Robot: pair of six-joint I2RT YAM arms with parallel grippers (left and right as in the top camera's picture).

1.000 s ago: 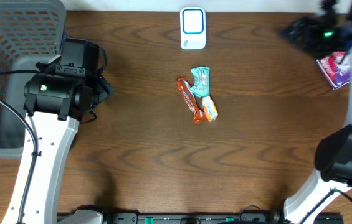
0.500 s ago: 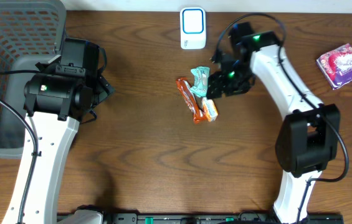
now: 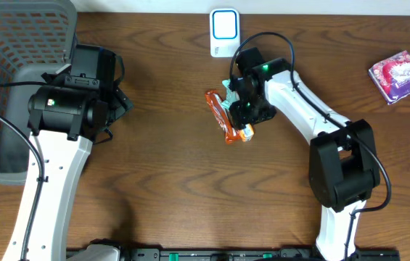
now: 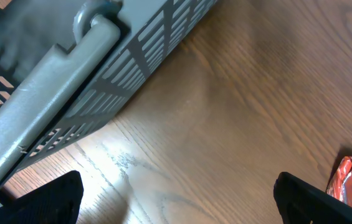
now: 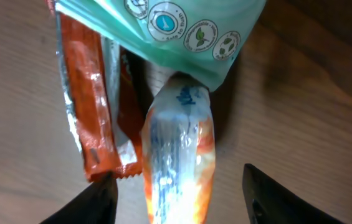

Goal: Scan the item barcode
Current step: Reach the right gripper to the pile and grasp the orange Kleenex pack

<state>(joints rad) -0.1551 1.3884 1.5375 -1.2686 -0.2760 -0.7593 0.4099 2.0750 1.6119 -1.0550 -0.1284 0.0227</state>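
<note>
- Where three snack packets lie heaped at mid-table, the right gripper [image 3: 248, 107] hangs directly over them, its arm reaching in from the right side.
- Orange-and-white packet [image 5: 179, 149]: the item to be scanned. It lies flat on the wooden table [image 3: 161, 174], running lengthwise between the right gripper's two fingers [image 5: 98, 199].
- Right fingers: partly spread, one on each side of the orange-and-white packet. A strip of bare wood shows between each finger and the wrapper, so nothing is gripped.
- Teal packet [image 5: 163, 28]: overlaps the far end of the orange-and-white packet, with a row of small round emblems printed on its upper face.
- Red-orange wrapper [image 5: 85, 106]: a long, crinkled bar wrapper just beside the orange-and-white packet, its far end lying free beside the teal packet.
- Scanner [image 3: 225, 32]: a white unit with a blue-rimmed face, standing at the far edge of the table, near the heap but apart from it.
- Pink-and-purple packet [image 3: 399, 76]: lies alone toward the right edge, well apart from the heap.
- Left gripper [image 4: 176, 196]: fingers spread wide and holding nothing, above bare wood just beside the grey mesh basket [image 3: 9, 72]. The ends of the red-orange wrapper and the teal packet show at the lower corner of the left wrist view.
</note>
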